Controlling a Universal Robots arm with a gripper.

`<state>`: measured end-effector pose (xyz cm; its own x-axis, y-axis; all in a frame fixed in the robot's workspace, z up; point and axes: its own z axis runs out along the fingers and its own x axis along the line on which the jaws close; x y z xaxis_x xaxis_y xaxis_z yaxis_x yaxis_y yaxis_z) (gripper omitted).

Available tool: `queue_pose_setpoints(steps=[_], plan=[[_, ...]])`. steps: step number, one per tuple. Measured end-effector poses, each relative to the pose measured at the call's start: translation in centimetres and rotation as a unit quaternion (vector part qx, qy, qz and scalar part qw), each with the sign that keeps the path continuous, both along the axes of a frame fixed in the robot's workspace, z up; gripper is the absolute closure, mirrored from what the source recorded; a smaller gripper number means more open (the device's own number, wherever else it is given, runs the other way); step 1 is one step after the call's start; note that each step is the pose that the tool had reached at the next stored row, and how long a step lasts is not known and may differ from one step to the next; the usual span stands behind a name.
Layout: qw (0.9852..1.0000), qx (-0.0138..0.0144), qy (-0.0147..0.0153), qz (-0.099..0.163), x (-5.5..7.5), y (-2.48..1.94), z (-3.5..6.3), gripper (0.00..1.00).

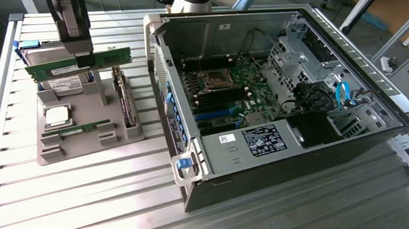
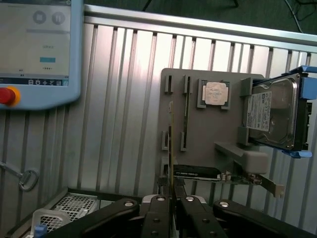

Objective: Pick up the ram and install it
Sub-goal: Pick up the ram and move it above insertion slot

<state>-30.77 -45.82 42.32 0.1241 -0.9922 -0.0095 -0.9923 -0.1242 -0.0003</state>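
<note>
The open computer case (image 1: 259, 90) is lying on the slatted table (image 1: 90, 204), just beside a gray tray (image 1: 80, 150), with the case's near wall standing between the tray and the green board (image 1: 224, 92) inside. A hard drive (image 2: 275, 111), a silver chip (image 2: 216, 92), an upright card (image 1: 123, 105) and a second stick (image 1: 75, 130) are sitting in the tray. The gripper (image 1: 84, 59) is hanging over it, jaws pinching the ram (image 1: 111, 59) at its middle, the stick level and clear above the tray. A screen pendant (image 2: 34, 49) is lying nearby.

On the table (image 1: 90, 199), the parts holder (image 1: 89, 112) stands to the exterior view's left of the computer case (image 1: 264, 187). The ram (image 1: 83, 67) hangs above the holder, clamped in the end effector (image 1: 83, 53). The CPU (image 1: 56, 116) and second stick (image 1: 75, 130) lie on the holder.
</note>
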Motion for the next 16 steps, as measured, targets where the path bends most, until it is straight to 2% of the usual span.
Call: queue_pose_setpoints(steps=[16], plan=[[1.0, 0.0, 0.0, 0.0, 1.2, 0.0, -0.32, 0.86]])
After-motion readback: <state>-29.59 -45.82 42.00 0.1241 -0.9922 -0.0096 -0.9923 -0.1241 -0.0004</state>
